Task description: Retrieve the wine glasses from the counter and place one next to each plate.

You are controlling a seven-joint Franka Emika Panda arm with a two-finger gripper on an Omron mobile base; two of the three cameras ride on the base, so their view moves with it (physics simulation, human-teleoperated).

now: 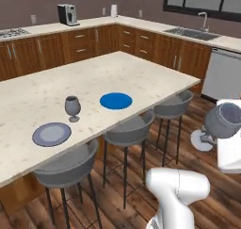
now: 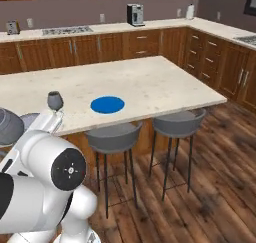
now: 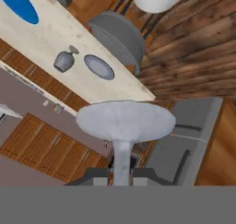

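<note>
Left base view: the claw [image 1: 225, 137] is holding the grey wine glass [image 1: 221, 122] by its stem, at the right edge, out over the wood floor [image 1: 188, 176] and well apart from the island counter [image 1: 94, 82]. The glass is lying tilted, bowl up and toward the camera, foot [image 1: 202, 141] pointing lower left. The dark wine glass [image 1: 72, 108] is standing upright on the island, between the grey plate [image 1: 52, 134] and the blue plate [image 1: 116, 101], nearer the grey one. The blue plate is sitting with no glass beside it, so the held glass probably belongs there; that spot lies left and forward of the claw. Three grey stools [image 1: 129, 131] are lining the near edge.

Right base view: the blue plate [image 2: 107, 104] is sitting mid-island, the dark glass [image 2: 55, 101] to its left, the white arm [image 2: 45, 177] blocking the lower left. Brown cabinets [image 2: 125, 47] and a coffee machine [image 2: 134, 14] are running along the back wall.

Hand view: the fingers [image 3: 97, 178] are pinching the stem [image 3: 121, 161], pressed onto it, round foot [image 3: 125, 120] facing the camera. Beyond it, the grey plate [image 3: 98, 66] and dark glass [image 3: 63, 61] are sitting close together, the blue plate [image 3: 20, 5] farther along the counter.
</note>
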